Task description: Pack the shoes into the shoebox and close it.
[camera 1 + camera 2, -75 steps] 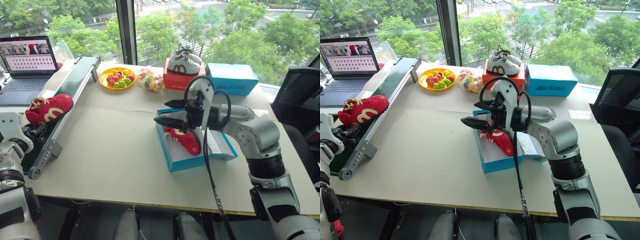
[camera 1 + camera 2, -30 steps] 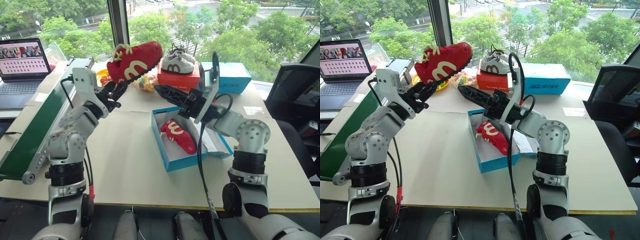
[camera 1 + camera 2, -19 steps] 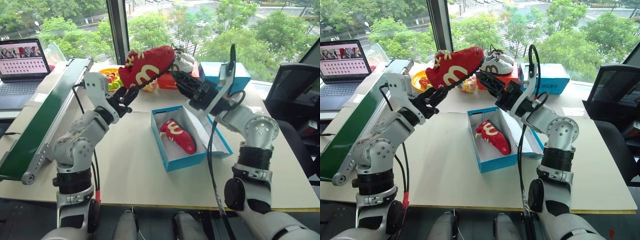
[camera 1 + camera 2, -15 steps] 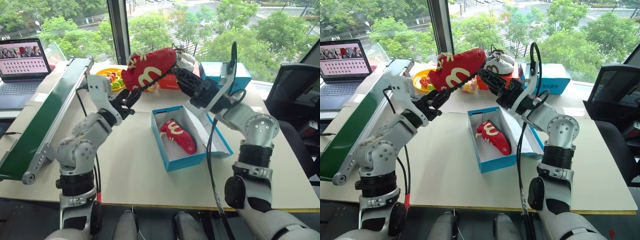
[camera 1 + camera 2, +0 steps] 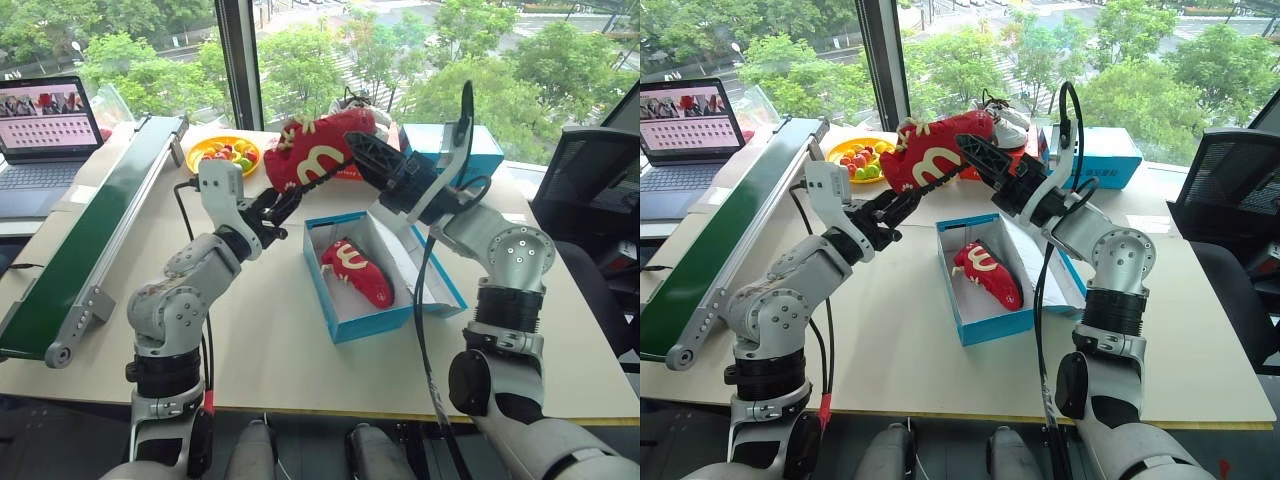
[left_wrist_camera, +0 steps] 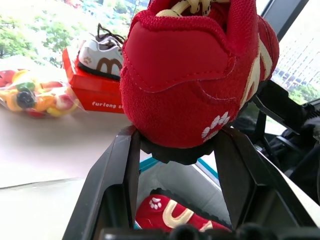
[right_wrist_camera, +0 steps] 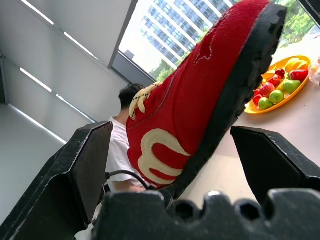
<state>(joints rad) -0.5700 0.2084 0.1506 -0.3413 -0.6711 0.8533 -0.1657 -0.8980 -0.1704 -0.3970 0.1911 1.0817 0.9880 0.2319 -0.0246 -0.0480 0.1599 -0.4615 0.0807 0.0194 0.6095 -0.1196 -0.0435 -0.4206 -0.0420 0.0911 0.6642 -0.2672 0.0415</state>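
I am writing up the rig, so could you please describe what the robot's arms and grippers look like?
Both arms are silver-grey metal segments joined by black ribbed rings, with a black cable looping along each. The left gripper and right gripper each have two black, tapering, wedge-shaped fingers, on a white housing at the wrist.

Bright red fabric shoe (image 5: 318, 148) with cream "m" mark, cream laces, black sole, white paw print on heel. Second red shoe (image 5: 356, 272) showing same cream mark. Bright blue cardboard shoebox (image 5: 345, 325), white inside. Round yellow plate (image 5: 207, 160) carrying red, green, yellow fruit. Red box (image 6: 92, 91) bearing white lettering, grey-and-white sneaker (image 6: 104, 56) with brown mark.
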